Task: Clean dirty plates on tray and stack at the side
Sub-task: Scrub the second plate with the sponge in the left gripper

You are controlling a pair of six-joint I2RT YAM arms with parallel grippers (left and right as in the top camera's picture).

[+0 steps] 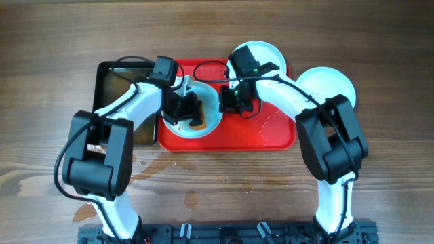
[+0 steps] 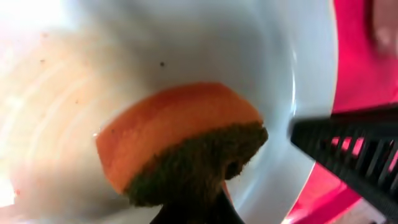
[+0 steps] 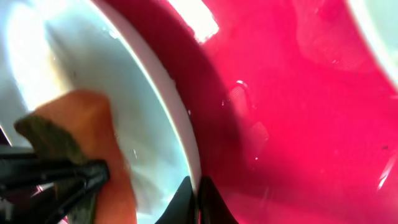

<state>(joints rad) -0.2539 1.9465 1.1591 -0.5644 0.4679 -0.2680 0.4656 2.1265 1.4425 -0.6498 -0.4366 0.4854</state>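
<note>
A pale plate [image 1: 211, 112] lies on the left half of the red tray [image 1: 271, 132]. My left gripper [image 1: 186, 112] is shut on an orange sponge with a green scouring face [image 1: 198, 124] and presses it on the plate's face. The left wrist view shows the sponge [image 2: 180, 137] on the plate [image 2: 124, 62], held by my left gripper [image 2: 196, 211]. My right gripper [image 1: 227, 102] is shut on the plate's right rim; the right wrist view shows its fingers [image 3: 196, 199] pinching the rim [image 3: 177, 118]. A second plate [image 1: 261, 54] sits at the tray's back edge. A third plate [image 1: 329, 85] lies on the table right of the tray.
A black rectangular tray [image 1: 115, 81] lies against the red tray's left side. The red tray's surface is wet [image 3: 298, 124]. Wet patches [image 1: 193, 196] mark the wooden table in front of the tray.
</note>
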